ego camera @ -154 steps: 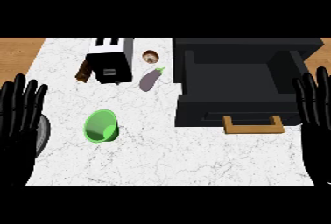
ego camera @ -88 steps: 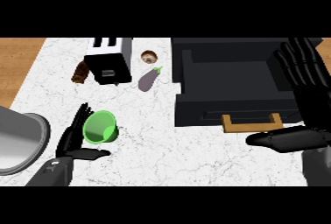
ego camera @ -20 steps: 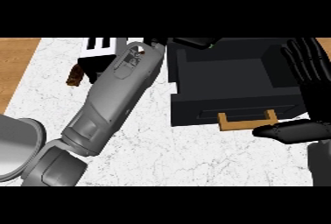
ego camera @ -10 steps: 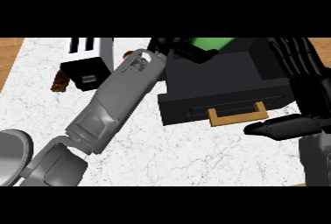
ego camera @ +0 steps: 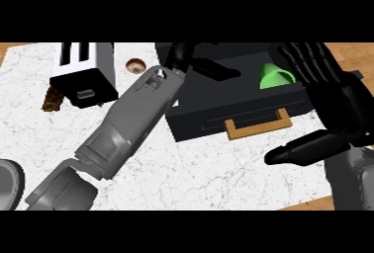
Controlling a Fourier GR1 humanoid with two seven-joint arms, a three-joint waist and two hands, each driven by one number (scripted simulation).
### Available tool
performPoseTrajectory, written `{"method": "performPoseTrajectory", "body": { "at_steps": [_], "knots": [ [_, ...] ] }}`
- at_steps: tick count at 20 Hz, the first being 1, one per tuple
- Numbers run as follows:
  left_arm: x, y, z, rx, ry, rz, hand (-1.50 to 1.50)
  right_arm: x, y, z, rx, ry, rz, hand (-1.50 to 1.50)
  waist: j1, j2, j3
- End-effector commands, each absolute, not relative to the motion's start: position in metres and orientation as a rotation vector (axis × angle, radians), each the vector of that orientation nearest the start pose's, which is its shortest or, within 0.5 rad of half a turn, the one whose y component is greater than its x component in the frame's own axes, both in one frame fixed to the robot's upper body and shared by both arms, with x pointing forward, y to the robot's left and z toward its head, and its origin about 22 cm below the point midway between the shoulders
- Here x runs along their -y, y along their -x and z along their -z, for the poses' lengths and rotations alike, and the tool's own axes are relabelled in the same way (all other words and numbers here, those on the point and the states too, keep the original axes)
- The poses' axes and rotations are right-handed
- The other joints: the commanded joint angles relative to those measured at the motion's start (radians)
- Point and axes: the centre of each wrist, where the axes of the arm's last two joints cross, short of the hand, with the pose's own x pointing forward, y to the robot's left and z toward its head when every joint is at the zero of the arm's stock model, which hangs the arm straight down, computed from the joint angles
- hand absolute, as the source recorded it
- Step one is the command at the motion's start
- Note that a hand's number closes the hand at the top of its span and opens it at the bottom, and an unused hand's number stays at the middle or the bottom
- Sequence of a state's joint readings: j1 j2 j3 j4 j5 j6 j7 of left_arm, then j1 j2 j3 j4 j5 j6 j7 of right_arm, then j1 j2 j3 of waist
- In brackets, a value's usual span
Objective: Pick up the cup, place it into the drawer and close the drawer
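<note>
Lying inside the open drawer (ego camera: 241, 106) at upper right of the frame, the green cup (ego camera: 274, 77) looks already released: the left hand (ego camera: 199, 63) (fingers spread, gripping nothing) hovers beside it. The right hand (ego camera: 325, 99), also open, flanks the drawer. Closing could snag the left forearm, or jam if the cup protrudes.
</note>
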State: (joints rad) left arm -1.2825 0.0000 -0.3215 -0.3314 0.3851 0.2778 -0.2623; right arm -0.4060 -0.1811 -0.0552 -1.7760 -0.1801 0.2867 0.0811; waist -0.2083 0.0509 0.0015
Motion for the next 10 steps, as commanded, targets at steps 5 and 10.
{"method": "performPoseTrajectory", "body": {
  "at_steps": [5, 10],
  "knots": [
    [-0.034, -0.438, -0.136, 1.878, 0.272, 0.183, -1.50, 0.202, -0.298, -0.162, 1.933, -0.637, -0.693, 1.50, 0.014, -0.007, -0.001],
    [-0.036, -0.440, -0.137, 1.919, 0.257, 0.056, -1.50, 0.203, -0.290, -0.150, 1.688, -0.505, -1.029, 1.50, 0.050, -0.020, -0.002]
  ]
}}
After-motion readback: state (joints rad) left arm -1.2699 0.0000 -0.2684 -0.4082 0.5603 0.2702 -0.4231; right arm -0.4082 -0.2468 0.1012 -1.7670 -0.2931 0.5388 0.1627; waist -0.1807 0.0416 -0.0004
